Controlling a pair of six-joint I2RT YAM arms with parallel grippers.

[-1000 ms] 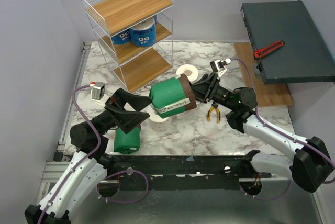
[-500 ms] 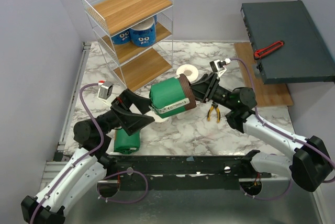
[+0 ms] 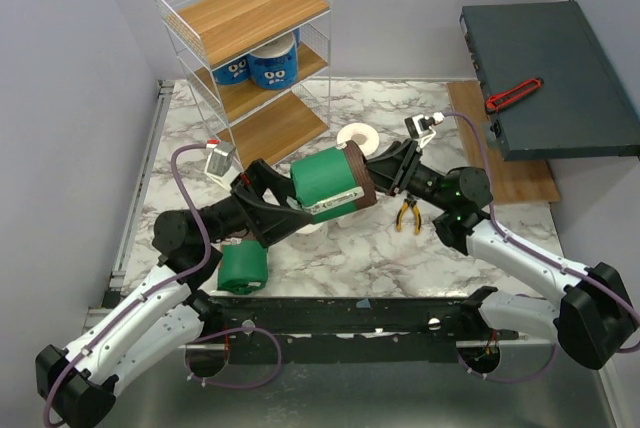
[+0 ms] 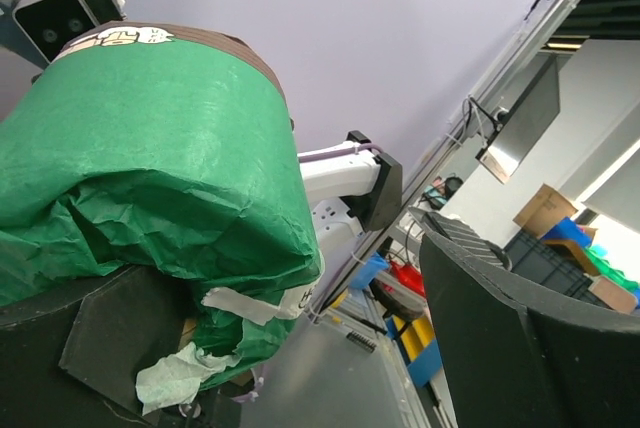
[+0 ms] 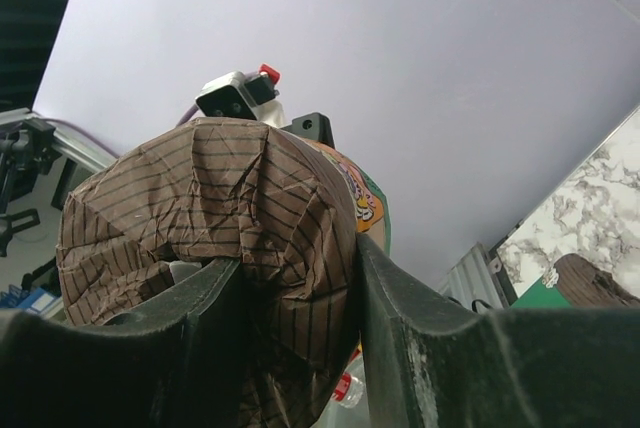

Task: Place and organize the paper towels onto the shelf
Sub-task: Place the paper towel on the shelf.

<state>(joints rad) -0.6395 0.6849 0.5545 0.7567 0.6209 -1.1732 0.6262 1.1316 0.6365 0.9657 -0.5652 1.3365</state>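
Held roll: green-wrapped paper towel roll (image 3: pixel 328 186) lifted above the middle of the worktop (image 3: pixel 400 258), lying sideways, brown end toward 3 o'clock
Right gripper: right gripper (image 3: pixel 374 180) has its jaws pinching the roll's crumpled brown end, one finger on either side
Left gripper: left gripper (image 3: pixel 283 214) sits at the roll's 8 o'clock, jaws spread wide; one finger (image 4: pixel 110 338) lies against the green underside, the other is well apart
Shelf: wire shelf (image 3: pixel 250 10) at the worktop's 11 o'clock, two blue-wrapped rolls (image 3: pixel 272 61) upright on its middle tier
Other rolls: second green roll (image 3: pixel 243 268) on the worktop at 7 o'clock of the held one; white roll (image 3: pixel 358 138) at 1 o'clock; another white roll (image 3: pixel 312 228) partly hidden beneath
Pliers: yellow-handled pliers (image 3: pixel 406 214) at 4 o'clock
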